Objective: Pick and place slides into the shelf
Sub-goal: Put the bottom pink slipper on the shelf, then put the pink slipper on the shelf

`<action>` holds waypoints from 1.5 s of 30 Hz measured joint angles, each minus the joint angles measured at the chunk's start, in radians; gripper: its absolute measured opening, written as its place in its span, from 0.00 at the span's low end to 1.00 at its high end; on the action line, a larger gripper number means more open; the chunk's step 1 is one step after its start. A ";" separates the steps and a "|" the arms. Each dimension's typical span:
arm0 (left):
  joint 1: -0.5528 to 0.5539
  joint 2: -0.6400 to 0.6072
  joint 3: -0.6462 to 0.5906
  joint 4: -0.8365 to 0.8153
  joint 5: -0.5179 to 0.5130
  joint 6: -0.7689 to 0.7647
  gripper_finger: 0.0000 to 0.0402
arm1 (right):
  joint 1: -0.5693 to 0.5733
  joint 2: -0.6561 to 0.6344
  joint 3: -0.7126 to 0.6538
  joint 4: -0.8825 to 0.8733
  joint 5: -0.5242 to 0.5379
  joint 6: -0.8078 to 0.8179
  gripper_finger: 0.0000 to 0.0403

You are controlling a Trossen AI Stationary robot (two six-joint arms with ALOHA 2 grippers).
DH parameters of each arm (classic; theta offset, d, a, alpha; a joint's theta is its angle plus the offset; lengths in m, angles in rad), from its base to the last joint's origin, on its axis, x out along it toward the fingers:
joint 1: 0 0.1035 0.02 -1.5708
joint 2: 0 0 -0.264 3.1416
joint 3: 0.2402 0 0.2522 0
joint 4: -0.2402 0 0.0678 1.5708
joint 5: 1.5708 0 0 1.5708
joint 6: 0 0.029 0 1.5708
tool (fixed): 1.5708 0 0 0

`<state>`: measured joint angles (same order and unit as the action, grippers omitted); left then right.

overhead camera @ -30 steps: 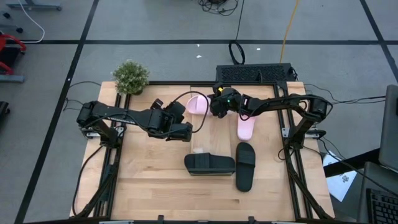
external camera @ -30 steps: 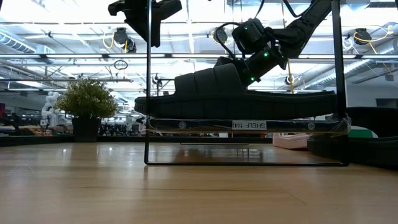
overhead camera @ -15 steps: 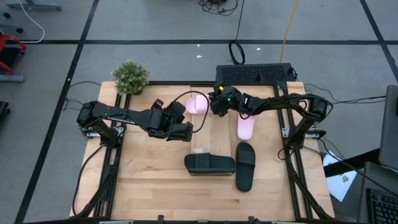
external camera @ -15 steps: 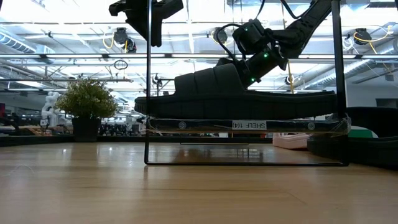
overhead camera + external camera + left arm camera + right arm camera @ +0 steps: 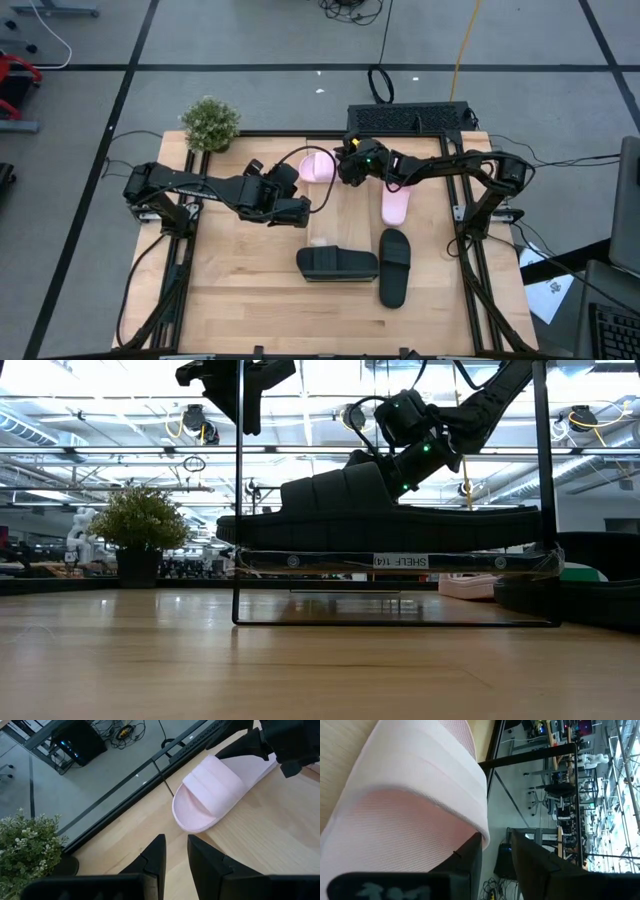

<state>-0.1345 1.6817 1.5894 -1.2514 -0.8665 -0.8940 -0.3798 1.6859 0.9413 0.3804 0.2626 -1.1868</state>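
Observation:
A pale pink slide [image 5: 316,168] [image 5: 220,790] lies sole down near the table's far edge. My right gripper [image 5: 342,172] [image 5: 497,845] stands open at its right side, one finger close to the strap's edge and the other clear of it. My left gripper [image 5: 303,212] [image 5: 175,847] hovers a little nearer than that slide, narrowly open and empty. A second pink slide [image 5: 395,207] lies to the right. One black slide [image 5: 380,510] rests sole down on the shelf [image 5: 300,560]. Another black slide [image 5: 394,268] lies on the table beside it. My right gripper has one finger [image 5: 467,860] right against the edge of the pink slide's strap [image 5: 479,832]. I cannot tell whether it touches. Nothing shows in the gap between the two fingers. The slide lies flat on the shelf.
A potted plant [image 5: 210,123] stands at the far left corner. A black keyboard-like box [image 5: 408,117] sits beyond the far edge. The shelf's dark posts [image 5: 240,490] rise in the middle of the near half. Bare wood [image 5: 240,290] lies at the near left.

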 joint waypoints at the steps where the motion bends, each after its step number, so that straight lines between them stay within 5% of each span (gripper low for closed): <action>1: 0.000 0.000 0.000 0.000 0.000 0.000 0.19 | 0.000 0.000 0.000 0.000 0.000 0.000 0.23; 40: 0.000 0.000 0.000 0.032 -0.008 0.027 0.19 | 0.018 0.000 0.000 -0.041 0.051 -0.004 0.23; 45: 0.000 0.000 0.000 0.032 -0.008 0.027 0.19 | 0.022 0.000 0.000 -0.041 0.126 -0.007 0.23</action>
<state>-0.1341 1.6817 1.5890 -1.2194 -0.8742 -0.8673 -0.3576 1.6855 0.9417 0.3389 0.3885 -1.1938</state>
